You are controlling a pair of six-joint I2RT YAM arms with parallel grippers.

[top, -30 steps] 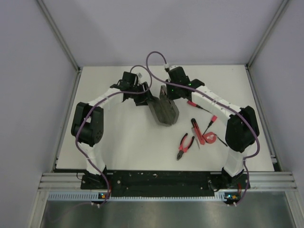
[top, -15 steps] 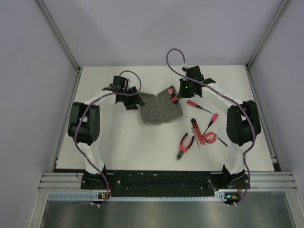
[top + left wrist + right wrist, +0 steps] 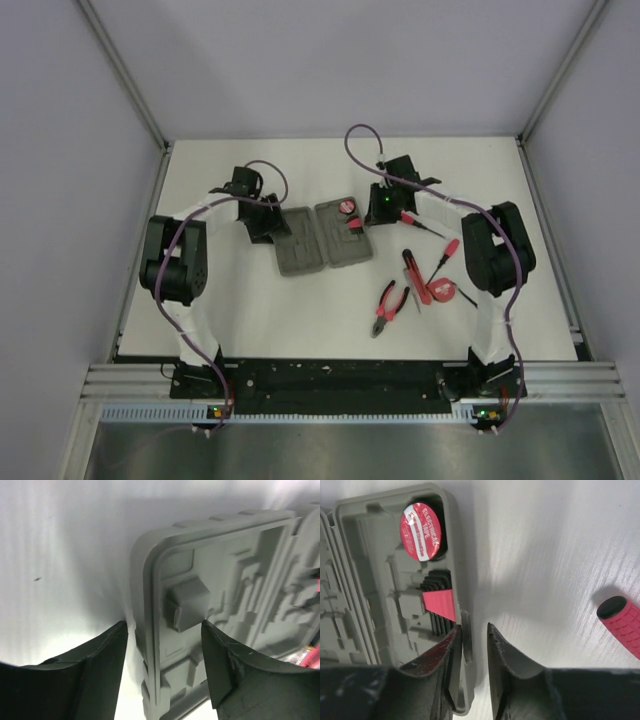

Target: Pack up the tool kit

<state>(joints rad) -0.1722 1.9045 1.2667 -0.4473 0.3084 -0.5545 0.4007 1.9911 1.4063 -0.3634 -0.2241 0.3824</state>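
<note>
Now our grey case [image 3: 322,238] lies open and flat on the surface [image 3: 300,310], long side left to right. Our left hand [image 3: 268,226] stands spread apart over its left edge; our right hand [image 3: 375,212], slightly apart, sits at its right edge. The pliers [image 3: 388,307] lie nearer our right hand.

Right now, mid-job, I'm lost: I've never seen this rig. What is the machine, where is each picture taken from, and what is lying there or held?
Two robot arms are bolted at the near edge of the white table. The wide picture looks down from above; the other two come from wrist cameras. The flat grey plastic clamshell case lies open. The left claw straddles its left rim, jaws wide; the right claw straddles its right-edge tab, jaws slightly apart. Neither seems to grip it. Inside sit a round red-labelled tape roll and black hex keys. Loose on the table: red-and-black pliers, a red tape measure, two red-handled screwdrivers.
</note>
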